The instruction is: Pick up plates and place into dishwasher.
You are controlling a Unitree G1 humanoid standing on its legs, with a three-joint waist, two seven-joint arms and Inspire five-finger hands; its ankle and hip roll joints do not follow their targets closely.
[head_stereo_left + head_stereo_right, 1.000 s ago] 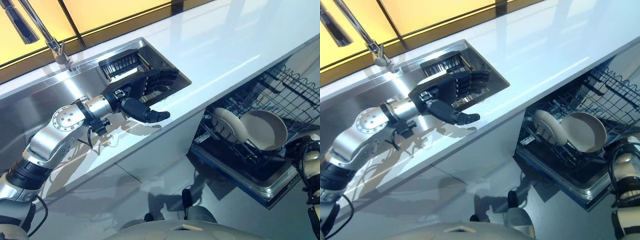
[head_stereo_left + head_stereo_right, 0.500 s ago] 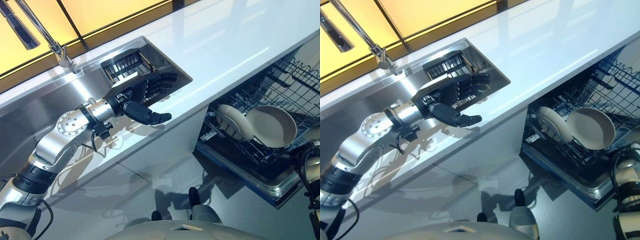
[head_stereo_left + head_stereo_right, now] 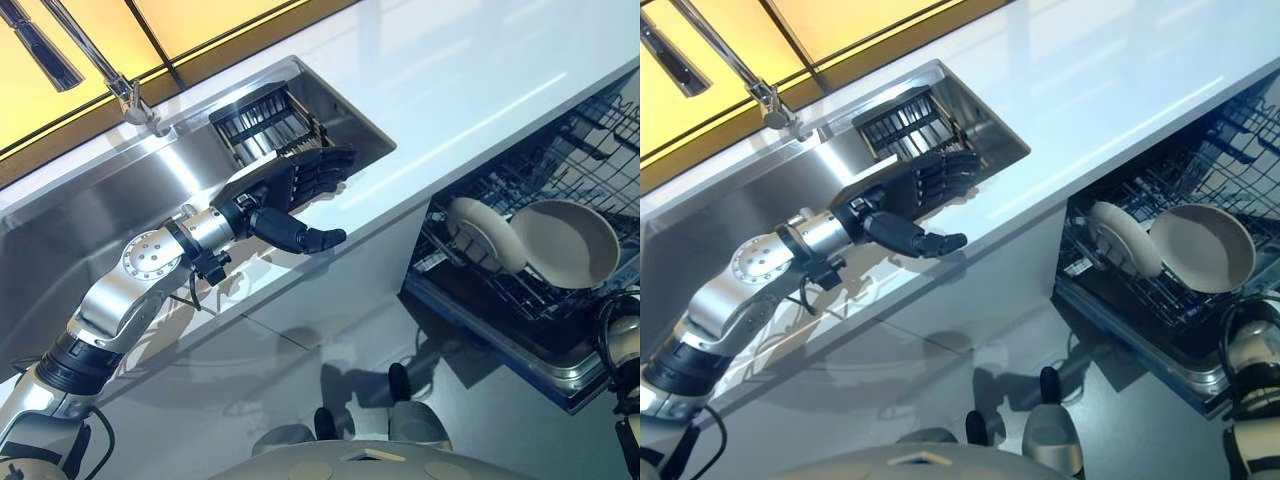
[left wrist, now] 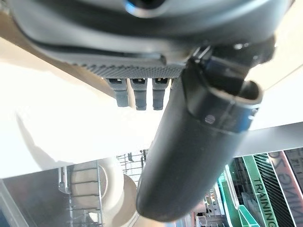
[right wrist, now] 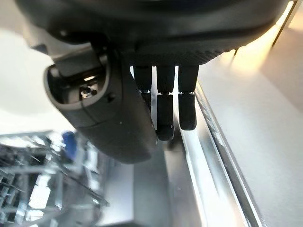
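Over the sink (image 3: 90, 200), your left hand (image 3: 285, 190) hovers with fingers straight, holding nothing. Right eye view: two plates (image 3: 1160, 245) stand in the dishwasher rack (image 3: 1210, 190). Right wrist view: your right hand (image 5: 161, 56) is relaxed, empty.

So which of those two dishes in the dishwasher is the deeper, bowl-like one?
The right-hand dish, its hollow facing up; the left dish beside it stands on edge, flatter.
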